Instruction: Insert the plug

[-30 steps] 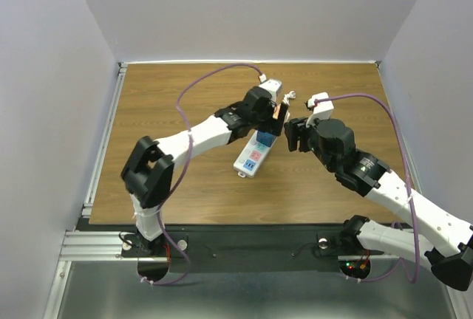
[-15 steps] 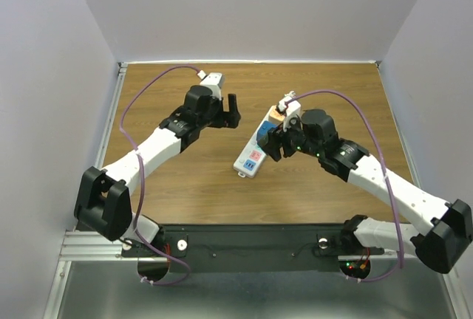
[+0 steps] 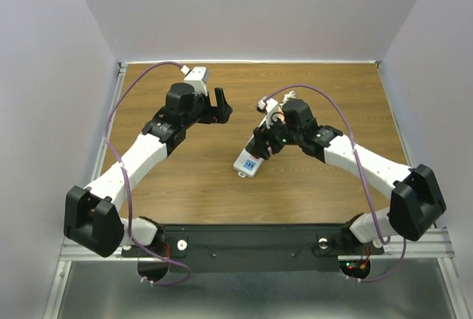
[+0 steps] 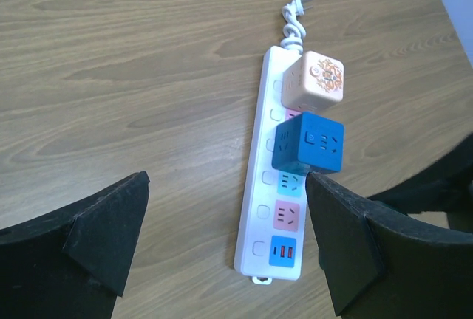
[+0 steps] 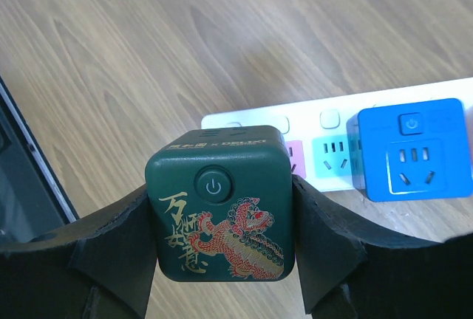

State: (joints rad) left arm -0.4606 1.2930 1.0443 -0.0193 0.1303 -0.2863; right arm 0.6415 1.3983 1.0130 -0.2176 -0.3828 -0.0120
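Note:
A white power strip (image 4: 260,208) lies on the wooden table, its near end showing in the top view (image 3: 247,164). A beige cube plug (image 4: 316,81) and a blue cube plug (image 4: 309,144) sit in its far sockets. A cyan socket (image 5: 336,155) and a pink socket (image 5: 297,158) are free. My right gripper (image 5: 222,215) is shut on a dark green cube plug (image 5: 220,208) with a dragon print, held just above the strip's near end (image 3: 264,142). The blue cube (image 5: 412,149) is to its right. My left gripper (image 4: 225,252) is open and empty, left of the strip (image 3: 219,105).
The strip's white cable and plug (image 4: 295,16) lie coiled at its far end. A metal rail (image 3: 103,142) runs along the table's left edge. A black edge (image 5: 29,186) shows at the left of the right wrist view.
My left arm has pulled back to the left, away from the strip, with its gripper open. My right arm has moved left over the strip's near end.

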